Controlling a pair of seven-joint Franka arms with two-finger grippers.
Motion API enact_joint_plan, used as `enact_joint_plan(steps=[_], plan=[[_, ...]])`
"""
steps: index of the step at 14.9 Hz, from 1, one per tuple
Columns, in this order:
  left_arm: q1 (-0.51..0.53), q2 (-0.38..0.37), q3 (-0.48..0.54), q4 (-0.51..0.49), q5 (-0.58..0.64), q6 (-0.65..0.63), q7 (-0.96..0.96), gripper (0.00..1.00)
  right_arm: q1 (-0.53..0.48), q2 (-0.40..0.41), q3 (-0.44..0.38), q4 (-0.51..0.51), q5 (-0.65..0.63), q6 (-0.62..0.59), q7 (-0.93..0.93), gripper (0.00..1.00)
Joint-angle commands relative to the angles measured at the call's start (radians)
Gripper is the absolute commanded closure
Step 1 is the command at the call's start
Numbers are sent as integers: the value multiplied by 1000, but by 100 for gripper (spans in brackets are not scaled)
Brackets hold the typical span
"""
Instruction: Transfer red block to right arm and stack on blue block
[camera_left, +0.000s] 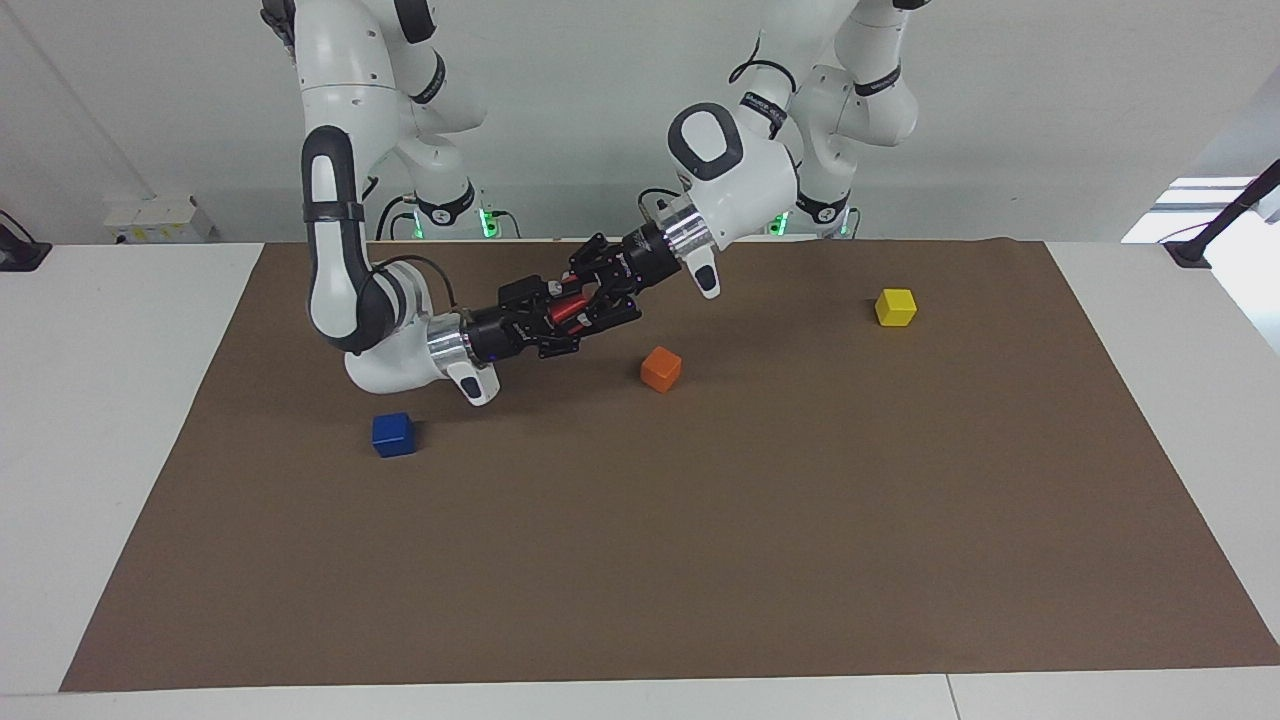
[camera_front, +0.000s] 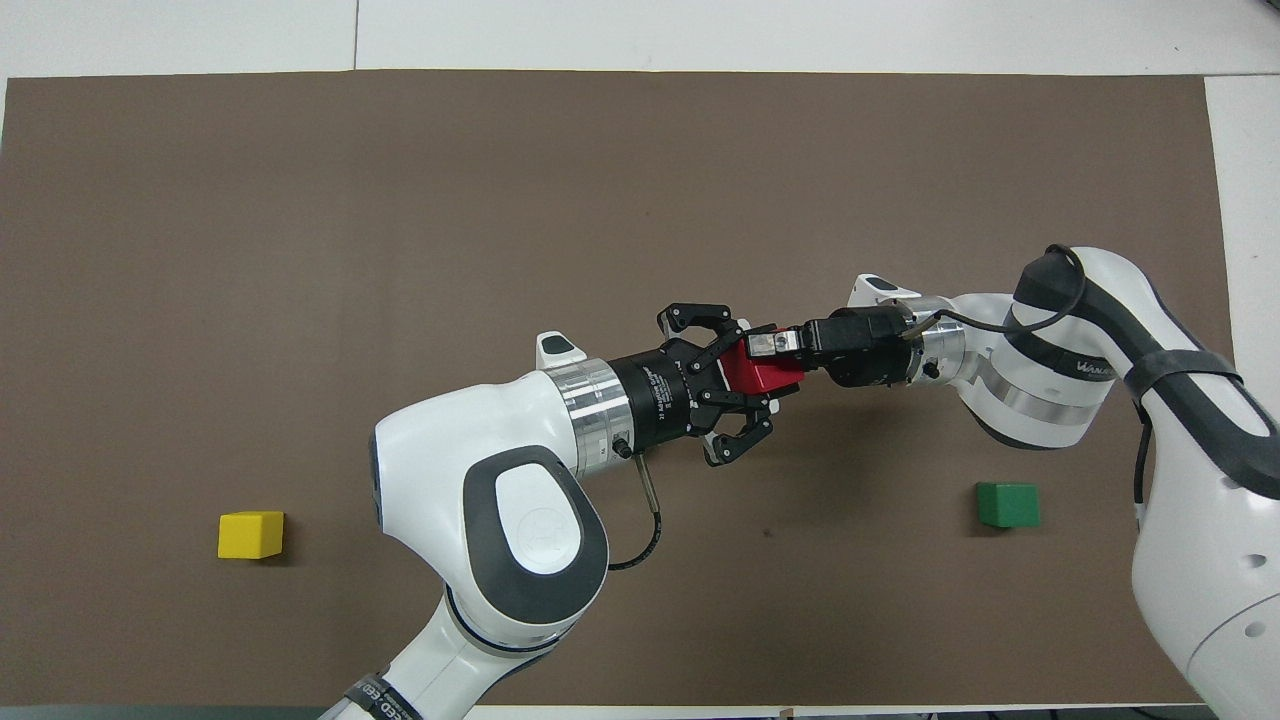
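Note:
The red block (camera_front: 750, 377) hangs in the air over the mat, with my left gripper (camera_front: 757, 375) shut on it; in the facing view the red block (camera_left: 569, 305) shows only as a sliver between black fingers. My right gripper (camera_left: 560, 314) meets it from the right arm's end. It stands open, with its fingers reaching over and under the block. The blue block (camera_left: 393, 434) lies on the mat under the right arm's wrist, farther from the robots. In the overhead view the right arm hides it.
An orange block (camera_left: 660, 368) lies below the two grippers on the brown mat (camera_left: 700, 560). A yellow block (camera_left: 895, 307) sits toward the left arm's end. A green block (camera_front: 1007, 504) lies beside the right arm, close to the robots.

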Motion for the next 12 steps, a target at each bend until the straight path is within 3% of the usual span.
enact_joint_plan(steps=[1, 2, 12], plan=[[-11, 9, 2, 15, -30, 25, 28, 100, 5, -8, 2, -14, 27, 27, -30, 61], [-8, 9, 2, 15, -29, 22, 28, 100, 3, -8, 2, -15, 27, 28, -27, 100], [-5, 7, 2, 12, -32, 17, 30, 100, 19, -14, 2, -14, 27, 70, -23, 100]])
